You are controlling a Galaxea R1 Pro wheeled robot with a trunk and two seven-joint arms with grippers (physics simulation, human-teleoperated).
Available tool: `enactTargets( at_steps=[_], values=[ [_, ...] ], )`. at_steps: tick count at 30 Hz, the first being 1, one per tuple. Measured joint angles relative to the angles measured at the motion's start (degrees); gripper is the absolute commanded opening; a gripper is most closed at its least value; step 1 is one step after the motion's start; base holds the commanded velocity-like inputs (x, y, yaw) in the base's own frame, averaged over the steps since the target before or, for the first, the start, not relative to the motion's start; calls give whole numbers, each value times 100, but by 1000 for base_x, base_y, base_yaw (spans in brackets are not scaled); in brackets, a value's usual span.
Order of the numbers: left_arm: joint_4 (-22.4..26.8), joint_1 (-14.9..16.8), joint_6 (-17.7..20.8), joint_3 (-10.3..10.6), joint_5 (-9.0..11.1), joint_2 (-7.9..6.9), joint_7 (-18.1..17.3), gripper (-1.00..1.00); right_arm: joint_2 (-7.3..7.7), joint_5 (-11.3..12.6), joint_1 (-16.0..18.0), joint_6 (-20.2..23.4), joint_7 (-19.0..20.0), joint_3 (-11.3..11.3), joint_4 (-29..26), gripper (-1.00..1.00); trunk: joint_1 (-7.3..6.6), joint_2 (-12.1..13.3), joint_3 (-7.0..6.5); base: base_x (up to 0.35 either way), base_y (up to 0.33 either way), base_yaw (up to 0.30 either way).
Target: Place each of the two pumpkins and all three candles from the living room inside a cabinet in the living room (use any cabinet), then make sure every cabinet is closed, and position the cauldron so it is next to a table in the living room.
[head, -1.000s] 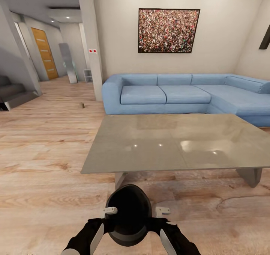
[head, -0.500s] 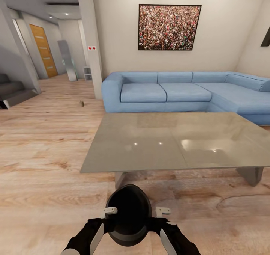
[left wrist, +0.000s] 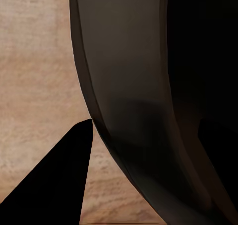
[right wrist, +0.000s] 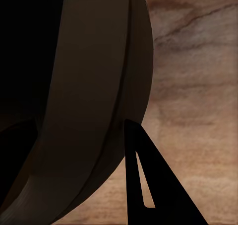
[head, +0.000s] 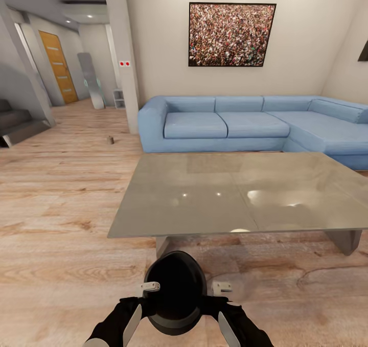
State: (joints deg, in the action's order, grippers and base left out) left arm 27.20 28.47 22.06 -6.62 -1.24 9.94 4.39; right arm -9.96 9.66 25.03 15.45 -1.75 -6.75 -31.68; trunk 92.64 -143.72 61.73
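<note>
I held the black cauldron (head: 175,291) between both end effectors, left (head: 150,286) and right (head: 222,287) clamped on its rim, just near of the grey surface (head: 204,193); one candle (head: 110,140) lay far left on the floor.

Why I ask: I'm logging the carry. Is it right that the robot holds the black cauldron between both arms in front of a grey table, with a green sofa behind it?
Not quite: the sofa is blue, not green, as the head view shows. The rest stands: the black cauldron sits between both arms, in front of the grey table.
</note>
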Motion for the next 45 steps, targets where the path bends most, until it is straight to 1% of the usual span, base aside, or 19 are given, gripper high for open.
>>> enactTargets(
  at_steps=[5, 17, 25, 36, 44, 45],
  values=[
    [1, 0, 4, -1, -2, 0, -1, -100, 0, 0, 0, 1, 0, 1, 0, -100, 13, -7, 111, 0, 0, 0],
    [5, 1, -12, -1, 0, 0, -2, -100, 0, 1, 1, -22, 0, -2, 0, -100, 12, -7, 111, 0, 0, 0],
    [12, 2, -19, 2, -3, 0, -4, -100, 0, 4, 1, -39, 0, -3, 0, -100, 12, -8, 111, 164, 0, 0],
    [6, 1, -19, 1, 1, 0, -2, -100, 0, 1, 1, -29, 0, -3, 0, -100, 12, -7, 111, 14, 0, 0],
    [3, 0, -18, 0, 2, 0, -1, -100, 0, 1, 0, -24, 0, -3, 0, -100, 33, -18, 288, 0, 0, 0],
    [5, 0, -18, 1, 2, 0, -1, -100, 0, 1, 0, -27, 0, -3, 0, -100, 33, -18, 289, 0, 0, 0]
  ],
)
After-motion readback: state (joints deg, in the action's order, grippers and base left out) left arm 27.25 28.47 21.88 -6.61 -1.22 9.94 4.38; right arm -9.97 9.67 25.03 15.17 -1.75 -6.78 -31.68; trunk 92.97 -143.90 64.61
